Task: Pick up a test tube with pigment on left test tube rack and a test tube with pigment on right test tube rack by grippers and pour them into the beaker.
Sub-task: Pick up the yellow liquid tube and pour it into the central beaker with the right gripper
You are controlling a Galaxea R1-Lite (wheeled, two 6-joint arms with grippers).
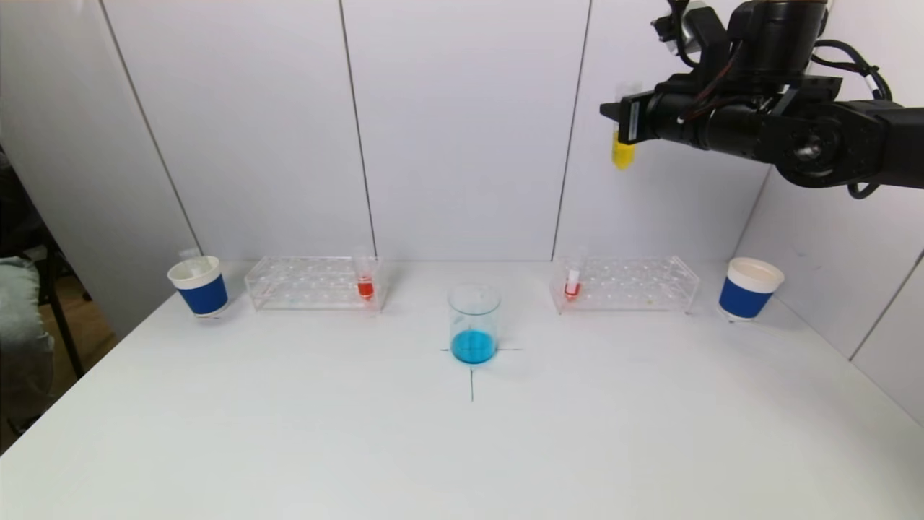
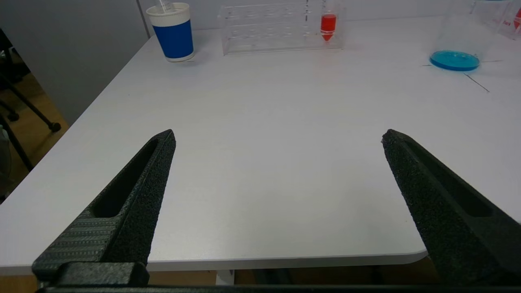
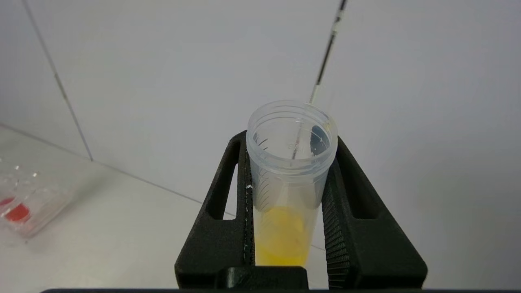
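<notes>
My right gripper [image 1: 619, 119] hangs high at the upper right, above the right test tube rack [image 1: 626, 283], shut on an upright test tube with yellow pigment [image 1: 622, 150] [image 3: 290, 179]. A glass beaker [image 1: 473, 323] with blue liquid stands at the table's middle on a drawn cross. The left test tube rack [image 1: 314, 282] holds a tube of red pigment [image 1: 365, 286] [image 2: 328, 25]. Another red tube [image 1: 572, 284] stands in the right rack. My left gripper [image 2: 279, 136] is open over the near left table edge, nothing between its fingers; the head view does not show it.
A blue-and-white paper cup [image 1: 198, 286] stands left of the left rack, with a tube in it. A second such cup [image 1: 748, 288] stands right of the right rack. White wall panels close off the back and the right side.
</notes>
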